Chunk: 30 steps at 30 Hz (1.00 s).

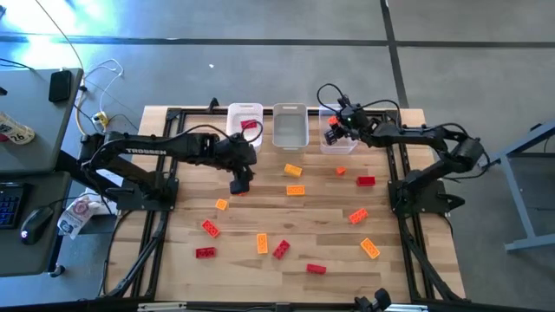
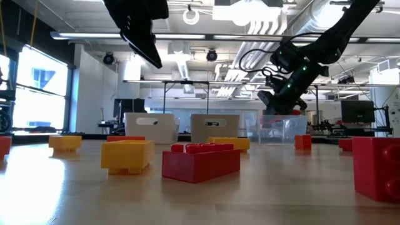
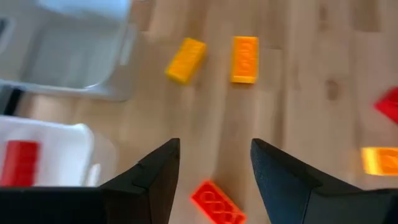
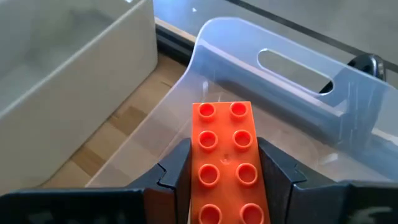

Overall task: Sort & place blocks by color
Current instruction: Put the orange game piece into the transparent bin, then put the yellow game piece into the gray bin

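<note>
From above I see three bins in a row at the top centre of the frame: the left bin (image 1: 244, 118) holds one red block (image 1: 251, 125), the middle bin (image 1: 290, 126) looks bare, and the right bin (image 1: 337, 139) sits under my right gripper (image 1: 333, 134). That gripper is pinching an orange-red block (image 4: 226, 163) between its fingers, studs facing the wrist camera, right above the right bin's floor with the bin's handle slot ahead of it. In the low view it hangs over that clear bin at centre right.

My left gripper (image 1: 240, 184) hovers left of centre, below the left bin, fingers spread with nothing between them. Through its wrist camera I see a red block (image 3: 216, 201) on the wood between the fingertips, and two yellow-orange blocks (image 3: 245, 58) farther off near the middle bin.

The other blocks (image 1: 262, 243) lie scattered across the lower half of the table (image 1: 416, 260), reds and yellow-oranges mixed, none touching, from lower left to the right edge
</note>
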### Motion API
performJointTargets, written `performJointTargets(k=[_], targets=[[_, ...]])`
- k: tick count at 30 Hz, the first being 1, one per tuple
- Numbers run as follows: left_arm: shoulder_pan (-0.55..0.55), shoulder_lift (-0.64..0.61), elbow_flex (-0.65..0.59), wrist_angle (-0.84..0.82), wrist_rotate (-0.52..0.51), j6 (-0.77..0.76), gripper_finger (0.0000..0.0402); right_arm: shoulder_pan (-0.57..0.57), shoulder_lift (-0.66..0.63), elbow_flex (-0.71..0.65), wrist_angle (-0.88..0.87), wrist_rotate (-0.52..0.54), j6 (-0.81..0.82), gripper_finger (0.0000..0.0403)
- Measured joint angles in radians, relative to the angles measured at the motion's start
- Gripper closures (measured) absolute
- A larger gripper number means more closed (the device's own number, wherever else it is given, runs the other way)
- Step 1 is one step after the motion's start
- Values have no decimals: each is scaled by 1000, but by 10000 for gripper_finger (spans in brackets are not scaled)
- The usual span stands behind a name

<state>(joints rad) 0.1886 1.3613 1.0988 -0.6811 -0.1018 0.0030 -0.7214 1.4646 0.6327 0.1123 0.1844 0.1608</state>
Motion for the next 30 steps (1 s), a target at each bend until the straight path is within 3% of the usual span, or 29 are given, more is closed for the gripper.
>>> performJointTargets(k=[7, 13, 16, 23, 30], targets=[[-81, 0, 0, 0, 46, 42, 218, -12, 3, 0, 0, 1, -3, 286], [-150, 0, 0, 0, 46, 174, 218, -12, 3, 0, -3, 2, -3, 205], [-179, 0, 0, 1, 46, 257, 218, -12, 0, 0, -3, 2, -3, 184], [-219, 0, 0, 34, 46, 403, 218, -12, -71, 0, -5, -15, 0, 176], [-237, 6, 0, 103, 46, 492, 218, -11, -210, 0, -19, -141, 50, 175]])
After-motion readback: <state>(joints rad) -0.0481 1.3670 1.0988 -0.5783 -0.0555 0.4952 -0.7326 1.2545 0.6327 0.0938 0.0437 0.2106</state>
